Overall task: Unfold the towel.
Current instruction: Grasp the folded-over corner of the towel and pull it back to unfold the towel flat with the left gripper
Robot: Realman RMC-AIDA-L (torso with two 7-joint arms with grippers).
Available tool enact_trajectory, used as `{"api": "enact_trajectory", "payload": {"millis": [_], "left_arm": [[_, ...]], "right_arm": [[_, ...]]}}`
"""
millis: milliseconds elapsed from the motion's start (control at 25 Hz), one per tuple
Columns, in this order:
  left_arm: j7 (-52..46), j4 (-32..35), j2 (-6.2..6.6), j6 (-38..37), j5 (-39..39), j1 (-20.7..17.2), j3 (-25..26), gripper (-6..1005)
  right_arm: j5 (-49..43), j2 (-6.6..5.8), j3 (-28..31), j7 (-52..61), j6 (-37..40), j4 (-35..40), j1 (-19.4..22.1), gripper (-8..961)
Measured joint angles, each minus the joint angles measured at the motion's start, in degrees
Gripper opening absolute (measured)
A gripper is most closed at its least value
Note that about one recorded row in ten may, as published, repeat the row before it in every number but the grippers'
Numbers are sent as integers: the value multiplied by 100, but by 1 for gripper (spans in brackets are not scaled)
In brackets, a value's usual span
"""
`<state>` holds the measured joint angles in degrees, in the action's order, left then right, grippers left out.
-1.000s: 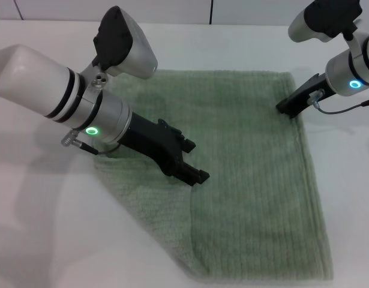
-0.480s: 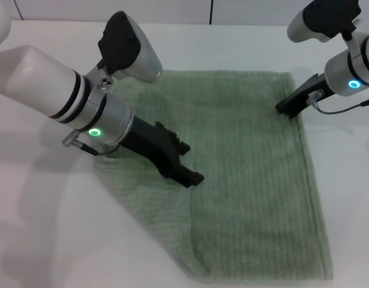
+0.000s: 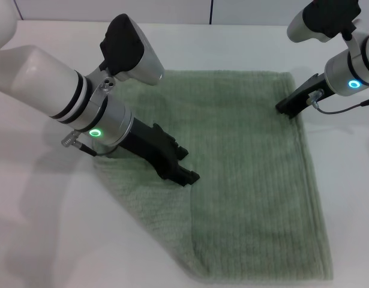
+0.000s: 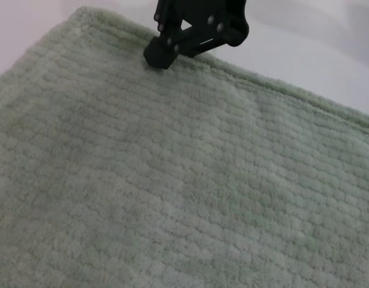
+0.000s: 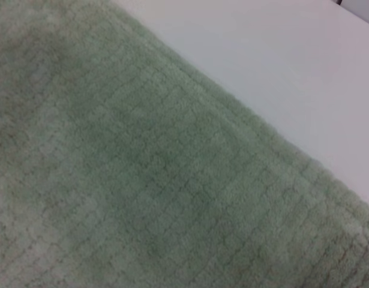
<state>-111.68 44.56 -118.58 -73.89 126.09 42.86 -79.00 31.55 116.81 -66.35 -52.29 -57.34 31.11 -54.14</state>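
My left hand (image 3: 185, 174) is down over the sage-green ribbed terry towel (image 3: 244, 180), its black tip low over the cloth's middle, leaning in from the towel's left side. Those fingers are apart; they point away from the head camera and show as two dark tips. The towel lies spread across the white surface (image 3: 40, 240), mostly flat, reaching out ahead of my left hand and off to its right. Just below that hand, toward me, a seam runs down the cloth where one layer seems to overlap another, and the near-left edge cuts diagonally to the front corner.

My right hand (image 3: 287, 108) sits at the towel's far right corner, its black tip touching or just above the hemmed edge. From the left wrist camera I see that same right hand (image 4: 172, 45) far across the cloth (image 4: 172, 180), its tip pressed right at the hem beside the corner, the fingers looking drawn together, though I can't tell if any cloth is pinched. The right wrist camera shows only towel (image 5: 142, 180) and the bare white surface (image 5: 280, 78) beyond its edge.
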Motion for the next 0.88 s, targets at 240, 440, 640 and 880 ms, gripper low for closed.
{"api": "enact_trajectory", "payload": {"millis": [240, 440, 640, 880], "left_arm": [[34, 53, 2, -218, -30, 15, -10, 619], [4, 91, 4, -446, -31, 52, 34, 575], [38, 166, 27, -586, -71, 31, 204, 441], [16, 270, 39, -773, -44, 31, 232, 199]], "right_arm": [[0, 0, 0, 0, 4, 0, 1, -1], [0, 0, 0, 0, 9, 1, 1, -1], [-4, 0, 0, 0, 26, 0, 8, -1], [-6, 0, 0, 0, 46, 1, 10, -1]]}}
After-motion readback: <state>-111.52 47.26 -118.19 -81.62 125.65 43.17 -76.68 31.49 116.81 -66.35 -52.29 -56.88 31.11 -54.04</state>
